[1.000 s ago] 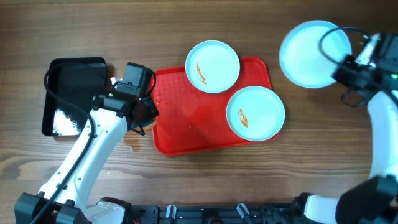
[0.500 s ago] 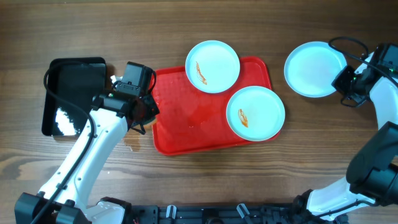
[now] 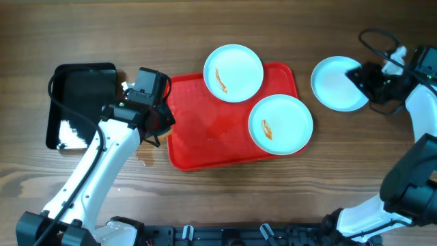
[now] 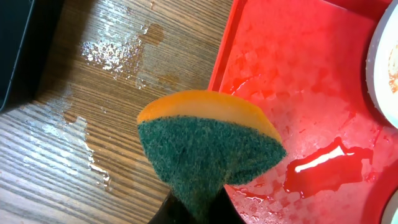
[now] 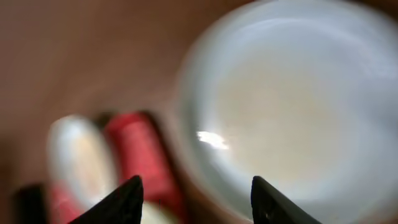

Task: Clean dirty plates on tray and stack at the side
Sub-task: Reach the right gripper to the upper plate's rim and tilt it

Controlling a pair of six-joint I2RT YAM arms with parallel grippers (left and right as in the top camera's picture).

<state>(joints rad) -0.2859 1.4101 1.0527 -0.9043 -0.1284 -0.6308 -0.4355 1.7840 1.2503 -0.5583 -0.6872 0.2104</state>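
The red tray [image 3: 198, 133] lies mid-table with two plates on it. One plate [image 3: 233, 73] overlaps the tray's far rim, the other plate [image 3: 280, 124] its right rim; each carries an orange smear. A third, clean plate [image 3: 334, 85] lies flat on the wood to the right. My right gripper [image 3: 358, 74] hovers over that plate's right edge. The right wrist view is blurred, but the right gripper [image 5: 198, 196] stands open there, above the plate [image 5: 292, 106]. My left gripper [image 4: 198, 214] is shut on a green-and-orange sponge [image 4: 208, 146], at the tray's left rim [image 4: 224, 56].
A glossy black tray [image 3: 78, 102] sits at the far left. Water is spilled on the wood [image 4: 106, 56] beside the red tray. A puddle [image 4: 323, 168] lies on the tray floor. The right arm's cable loops above the clean plate.
The right gripper brought the clean plate down flat onto the table and opened its jaws. The left arm and sponge stayed still.
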